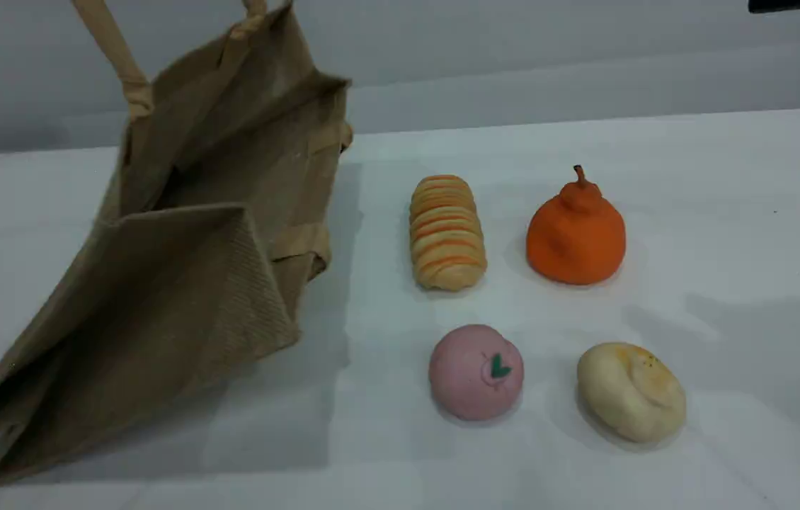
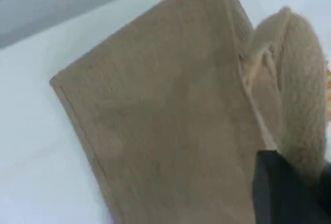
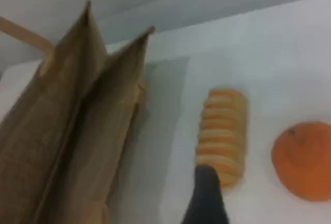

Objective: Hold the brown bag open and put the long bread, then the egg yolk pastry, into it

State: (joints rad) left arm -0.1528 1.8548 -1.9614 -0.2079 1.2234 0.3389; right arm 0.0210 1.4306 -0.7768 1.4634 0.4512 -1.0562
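The brown bag [image 1: 180, 283] stands tilted at the left of the table, mouth gaping toward the right. One beige handle [image 1: 113, 49] runs taut up past the scene's top edge. The left wrist view looks down on the bag's side [image 2: 165, 115], with one dark fingertip [image 2: 279, 193] at the bottom; the left gripper is shut, holding the bag up by its handle. The long bread [image 1: 446, 231] lies right of the bag. The egg yolk pastry [image 1: 631, 391] lies at the front right. My right gripper's dark fingertip [image 3: 207, 195] hovers well to the right of the long bread [image 3: 222, 131], open and holding nothing.
An orange pear-shaped fruit [image 1: 575, 234] sits right of the long bread. A pink ball with a green leaf [image 1: 476, 372] lies in front of the bread, left of the pastry. The white table [image 1: 726, 177] meets a grey wall behind.
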